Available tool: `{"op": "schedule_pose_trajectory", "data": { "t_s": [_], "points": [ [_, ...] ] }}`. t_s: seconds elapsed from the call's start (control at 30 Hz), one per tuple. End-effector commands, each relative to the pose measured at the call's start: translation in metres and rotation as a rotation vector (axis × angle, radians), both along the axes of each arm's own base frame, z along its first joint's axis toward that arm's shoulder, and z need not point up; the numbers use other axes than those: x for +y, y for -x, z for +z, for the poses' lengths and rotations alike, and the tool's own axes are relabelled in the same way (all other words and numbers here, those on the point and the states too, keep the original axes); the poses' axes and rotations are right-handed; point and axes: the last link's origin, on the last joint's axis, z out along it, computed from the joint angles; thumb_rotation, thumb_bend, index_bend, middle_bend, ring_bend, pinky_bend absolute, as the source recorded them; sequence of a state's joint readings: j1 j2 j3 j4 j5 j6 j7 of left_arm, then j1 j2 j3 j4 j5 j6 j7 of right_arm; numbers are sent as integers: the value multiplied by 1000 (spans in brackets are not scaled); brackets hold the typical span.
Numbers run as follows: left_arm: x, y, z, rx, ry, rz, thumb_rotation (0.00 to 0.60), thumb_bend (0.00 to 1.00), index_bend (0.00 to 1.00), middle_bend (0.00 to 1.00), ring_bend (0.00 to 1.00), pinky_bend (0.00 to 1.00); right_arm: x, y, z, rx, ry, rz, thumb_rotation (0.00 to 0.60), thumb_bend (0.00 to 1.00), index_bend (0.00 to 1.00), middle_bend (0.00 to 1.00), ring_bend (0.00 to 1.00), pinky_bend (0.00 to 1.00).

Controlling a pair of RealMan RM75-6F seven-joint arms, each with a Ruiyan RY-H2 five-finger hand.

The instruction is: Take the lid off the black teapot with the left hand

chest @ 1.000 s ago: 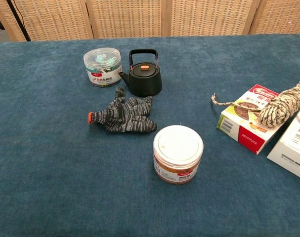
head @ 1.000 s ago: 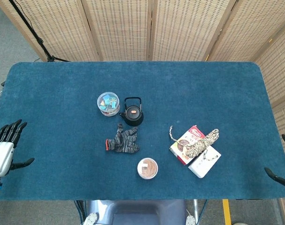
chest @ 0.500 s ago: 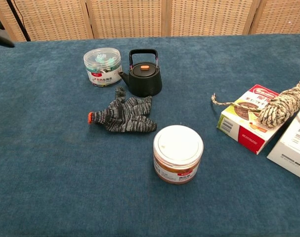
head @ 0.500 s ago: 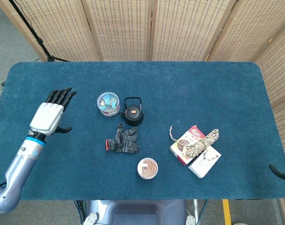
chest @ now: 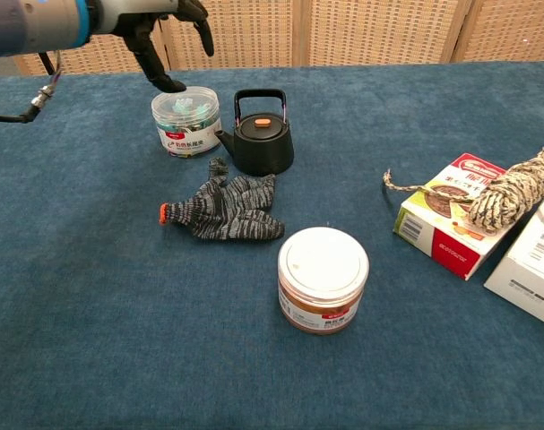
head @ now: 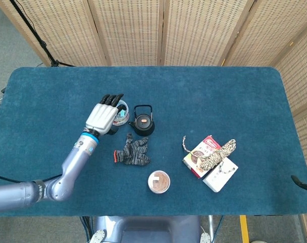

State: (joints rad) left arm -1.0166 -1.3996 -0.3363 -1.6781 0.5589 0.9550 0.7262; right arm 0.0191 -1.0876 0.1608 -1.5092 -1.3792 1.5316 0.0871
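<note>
Head view. Black teapot (head: 142,121) stands upright on the blue table (head: 219,96), left of centre, handle raised, lid (head: 142,121) with orange knob seated on it. Left hand (head: 103,117) hovers just left of the teapot, over the clear plastic jar (head: 120,112), which it largely covers. Fingers (head: 112,99) partly bent, slightly apart, pointing toward the far edge; nothing held. No contact with teapot or lid. Half a second ago this hand was well out to the left, apart from the jar; a second ago it sat at the table's left edge. It has since swept right, up to the jar. Right hand: only dark fingertips (head: 302,184) show at the right edge of the frame; spread or curled cannot be told. Grey knit glove (head: 132,151) lies flat just in front of the teapot. Brown jar with white lid (head: 159,181) nearer still. Red box (head: 201,155), white box (head: 221,173) and a rope bundle (head: 218,153) across them lie well to the right.

Chest view. Left hand (chest: 155,27) enters at top left, above the clear plastic jar (chest: 186,121); dark fingers (chest: 203,27) hang apart and empty, one tip just over the jar's lid. Earlier chest frames showed at most a dark fingertip at the top left edge. Teapot (chest: 262,141) stands just right of the jar, lid (chest: 262,128) on, untouched. The jar sits between hand and teapot. Glove (chest: 224,207), brown jar (chest: 323,279) and boxes unchanged.
</note>
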Motion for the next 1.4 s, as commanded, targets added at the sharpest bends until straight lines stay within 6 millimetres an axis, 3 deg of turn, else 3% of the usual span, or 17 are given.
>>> {"op": "schedule_pose_trajectory", "data": {
  "t_s": [0.03,0.77,1.4],
  "points": [
    [10,-14,-22,8,22,6,600,373,318,0,0,0,-3,2,1,-3,2,-8,600,0,40,0,0,0],
    [33,-32,-76,10,55,59,600,380,439,0,0,0,-10,13,4,-17,9,-60,600,0,45,0,0,0],
    [41,-40,-95,2,38,100,600,375,443,0,0,0,-12,19,8,-27,17,-78,600,0,52,0,0,0]
  ]
}}
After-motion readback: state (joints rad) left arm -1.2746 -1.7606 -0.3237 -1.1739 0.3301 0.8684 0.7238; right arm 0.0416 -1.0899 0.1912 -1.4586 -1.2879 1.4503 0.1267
